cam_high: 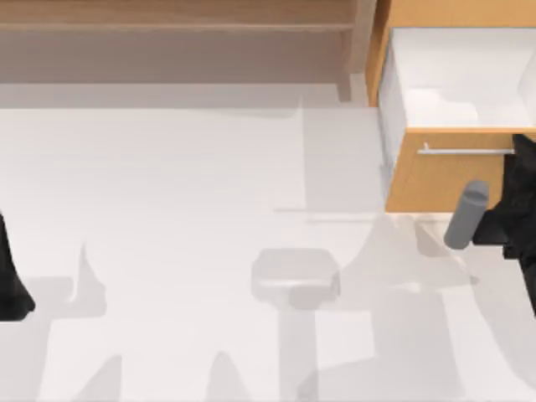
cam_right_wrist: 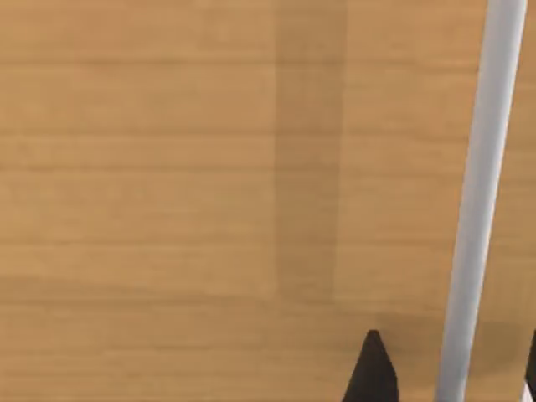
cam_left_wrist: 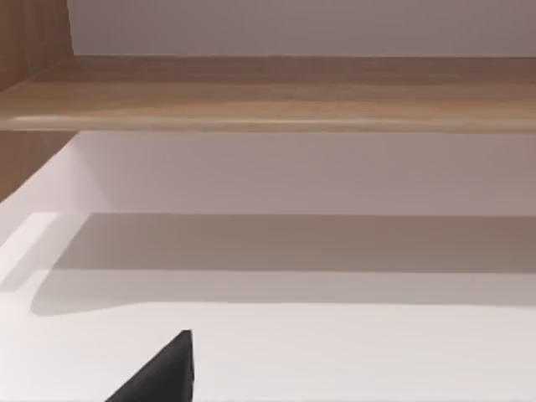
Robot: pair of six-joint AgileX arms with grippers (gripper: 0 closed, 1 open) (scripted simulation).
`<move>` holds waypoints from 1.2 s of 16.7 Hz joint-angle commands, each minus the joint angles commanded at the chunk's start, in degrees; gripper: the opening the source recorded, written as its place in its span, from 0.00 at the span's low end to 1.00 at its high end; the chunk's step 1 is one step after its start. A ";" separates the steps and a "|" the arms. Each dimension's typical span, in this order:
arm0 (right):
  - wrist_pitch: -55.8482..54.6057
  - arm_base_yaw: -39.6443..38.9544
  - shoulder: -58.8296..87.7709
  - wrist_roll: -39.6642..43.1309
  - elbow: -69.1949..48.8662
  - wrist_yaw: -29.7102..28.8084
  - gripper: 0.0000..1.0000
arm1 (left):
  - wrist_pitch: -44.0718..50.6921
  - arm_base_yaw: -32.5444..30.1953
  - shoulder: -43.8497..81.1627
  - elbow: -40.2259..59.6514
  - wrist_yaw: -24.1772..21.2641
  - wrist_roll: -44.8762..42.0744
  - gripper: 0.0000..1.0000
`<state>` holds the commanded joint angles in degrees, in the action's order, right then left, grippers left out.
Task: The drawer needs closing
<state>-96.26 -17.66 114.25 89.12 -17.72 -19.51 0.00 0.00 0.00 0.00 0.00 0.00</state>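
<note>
The drawer (cam_high: 452,84) stands pulled out at the table's far right, its white inner walls showing behind the orange-tan front panel (cam_high: 435,180). A thin silver bar handle (cam_high: 461,151) runs across that panel. My right gripper (cam_high: 523,146) is at the handle's right end, close against the panel. In the right wrist view the front panel (cam_right_wrist: 167,184) is very near, and the handle (cam_right_wrist: 481,184) passes between the two dark fingertips (cam_right_wrist: 373,373) of my right gripper (cam_right_wrist: 452,377), which is open. My left arm (cam_high: 10,285) is parked at the table's left edge.
A long brown wooden shelf (cam_high: 167,25) runs along the back left, and the left wrist view faces this shelf (cam_left_wrist: 268,92). A shelf post (cam_high: 358,50) stands just left of the drawer. White tabletop (cam_high: 209,209) stretches between the arms.
</note>
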 joint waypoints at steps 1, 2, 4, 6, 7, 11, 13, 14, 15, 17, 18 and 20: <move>0.00 0.00 0.00 0.00 0.00 0.00 0.10 | 0.00 0.00 0.00 0.00 0.00 0.00 1.00; 0.00 0.00 0.00 0.00 0.00 0.00 0.02 | 0.00 0.00 0.00 0.00 0.00 0.00 1.00; 0.00 0.00 0.00 0.00 0.00 0.00 0.00 | 0.00 0.00 0.00 0.00 0.00 0.00 1.00; 0.00 0.00 0.00 0.00 0.00 0.00 0.00 | 0.00 0.00 0.00 0.00 0.00 0.00 1.00; 0.00 0.00 0.00 0.00 0.00 0.00 0.00 | 0.00 0.00 0.00 0.00 0.00 0.00 1.00; 0.16 -0.08 0.12 -0.18 0.08 -0.03 0.00 | 0.00 0.00 0.00 0.00 0.00 0.00 1.00; 0.57 0.12 0.25 -0.16 -0.78 0.19 0.00 | 0.00 0.00 0.00 0.00 0.00 0.00 1.00; 1.22 0.42 0.52 -0.12 -1.87 0.47 0.00 | 0.00 0.00 0.00 0.00 0.00 0.00 1.00; 2.12 0.82 0.92 -0.08 -3.24 0.83 0.00 | 0.00 0.00 0.00 0.00 0.00 0.00 1.00; 4.44 1.80 1.99 -0.04 -6.55 1.73 0.00 | 0.00 0.00 0.00 0.00 0.00 0.00 1.00; 5.71 2.31 2.57 -0.03 -8.32 2.22 0.00 | 0.00 0.00 0.00 0.00 0.00 0.00 1.00; 8.06 3.23 3.66 -0.06 -11.59 3.16 0.00 | 0.00 0.00 0.00 0.00 0.00 0.00 1.00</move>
<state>-88.19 -14.43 117.91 89.05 -29.30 -16.36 0.00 0.00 0.00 0.00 0.00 0.00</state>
